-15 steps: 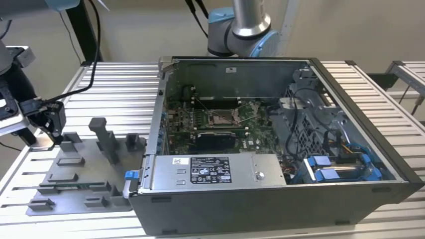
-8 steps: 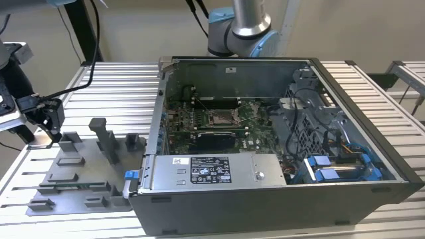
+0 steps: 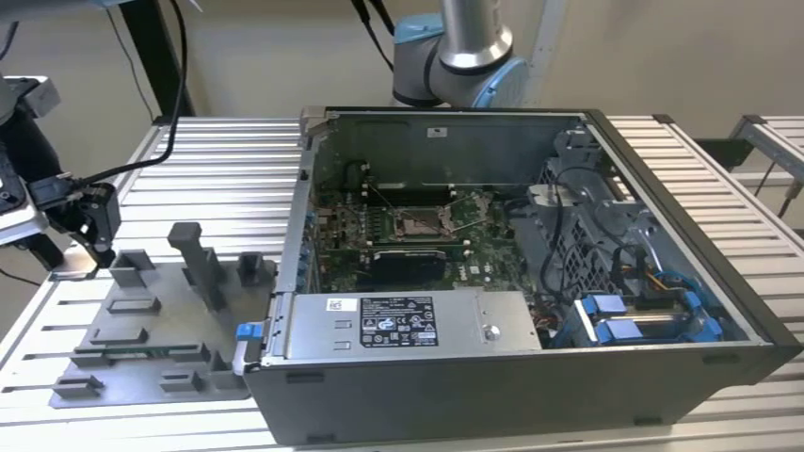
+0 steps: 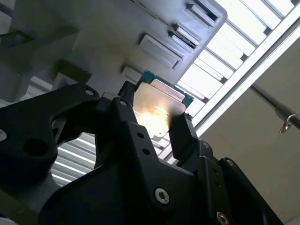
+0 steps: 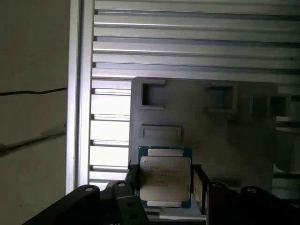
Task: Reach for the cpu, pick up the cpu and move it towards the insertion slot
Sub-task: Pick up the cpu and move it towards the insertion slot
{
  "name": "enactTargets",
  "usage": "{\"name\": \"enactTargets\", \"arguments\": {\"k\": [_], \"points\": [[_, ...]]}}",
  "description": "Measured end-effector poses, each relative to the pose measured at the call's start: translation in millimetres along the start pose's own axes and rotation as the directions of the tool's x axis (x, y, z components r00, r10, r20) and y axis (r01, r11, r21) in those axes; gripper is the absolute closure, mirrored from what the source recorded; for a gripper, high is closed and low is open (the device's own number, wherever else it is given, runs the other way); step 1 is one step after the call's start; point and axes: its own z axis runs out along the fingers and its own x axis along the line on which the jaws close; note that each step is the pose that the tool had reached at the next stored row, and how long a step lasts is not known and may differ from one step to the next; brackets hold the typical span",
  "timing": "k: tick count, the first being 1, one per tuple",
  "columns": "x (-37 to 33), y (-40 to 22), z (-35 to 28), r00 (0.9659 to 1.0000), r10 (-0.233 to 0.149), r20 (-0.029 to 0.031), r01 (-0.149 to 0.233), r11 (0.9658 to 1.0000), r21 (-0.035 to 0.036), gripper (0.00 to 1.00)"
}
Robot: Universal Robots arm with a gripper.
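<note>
Two matte black jaws are pinching the cpu (image 5: pixel 165 180) by opposite edges in both wrist views, so you are looking at a closed grip on the chip. Its flat square lid is showing brushed silver with a green rim, and small dark print is running across it, too fine to read. Just beyond it the grey plastic fixture plate (image 3: pixel 169 325) is lying with its moulded rectangular pockets and upright posts, at the exterior view's left. That plate is sitting on a tabletop (image 3: pixel 226 179) of ribbed pale metal slats. Toward the exterior view's right, the open grey computer case (image 3: pixel 503 386) is resting on the same slats, well apart from the chip. Inside it the insertion slot (image 3: pixel 421 223) is gleaming as a square metal frame on the green motherboard (image 3: pixel 337 247). A white-and-black label (image 3: pixel 395 322) is facing up on the power supply (image 3: pixel 503 325). A plain beige wall (image 3: pixel 251 56) is standing behind.
</note>
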Motion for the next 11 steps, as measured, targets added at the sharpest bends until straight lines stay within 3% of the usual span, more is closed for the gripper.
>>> {"name": "enactTargets", "arguments": {"k": [11], "points": [[0.0, 0.3, -8.0, 1.0000, 0.000, -0.0001, 0.000, 1.0000, 0.0001, 1.00]]}}
